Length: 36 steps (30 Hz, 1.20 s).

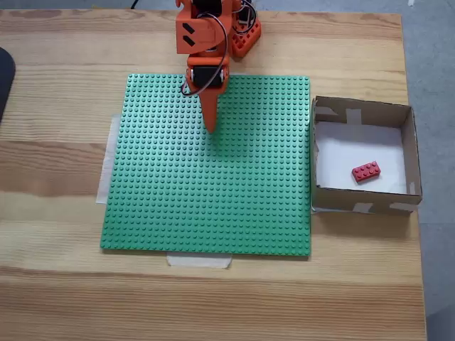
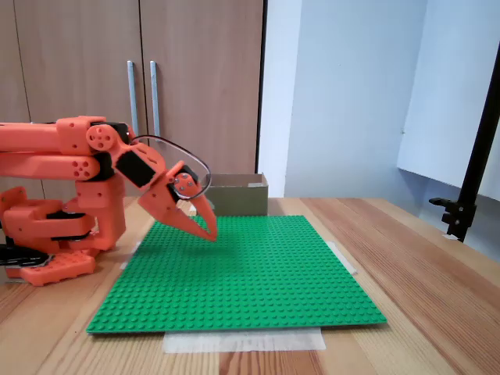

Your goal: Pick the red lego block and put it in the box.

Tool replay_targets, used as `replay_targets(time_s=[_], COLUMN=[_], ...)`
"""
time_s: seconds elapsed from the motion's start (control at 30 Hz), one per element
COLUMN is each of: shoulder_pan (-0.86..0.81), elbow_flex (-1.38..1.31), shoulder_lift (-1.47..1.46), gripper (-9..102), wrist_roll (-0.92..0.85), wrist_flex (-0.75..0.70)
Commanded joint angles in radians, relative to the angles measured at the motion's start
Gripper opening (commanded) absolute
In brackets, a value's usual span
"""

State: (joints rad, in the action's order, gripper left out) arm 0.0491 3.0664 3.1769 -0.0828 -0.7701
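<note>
The red lego block (image 1: pixel 366 171) lies flat on the white floor of the box (image 1: pixel 411 145), near its front right part, seen from above. From the side the box (image 2: pixel 238 194) stands behind the baseplate, its inside hidden. My orange gripper (image 1: pixel 211 128) hangs over the back middle of the green baseplate, well left of the box. Its fingers meet at the tip (image 2: pixel 211 233), pointing down, with nothing held between them.
The large green studded baseplate (image 1: pixel 213 192) is taped to the wooden table. The arm's base (image 2: pixel 55 234) stands at the plate's far edge. A dark object (image 1: pixel 4 74) sits at the table's left edge. A black stand (image 2: pixel 469 180) rises at the right.
</note>
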Motion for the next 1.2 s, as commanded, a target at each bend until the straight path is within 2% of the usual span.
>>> replay_targets(time_s=[0.0, 1.17], shoulder_pan=[0.000, 0.018], elbow_flex=[0.023, 0.120], shoulder_lift=[0.015, 0.046], gripper=[-1, -1], wrist_roll=[0.003, 0.034], wrist_flex=[0.020, 0.023])
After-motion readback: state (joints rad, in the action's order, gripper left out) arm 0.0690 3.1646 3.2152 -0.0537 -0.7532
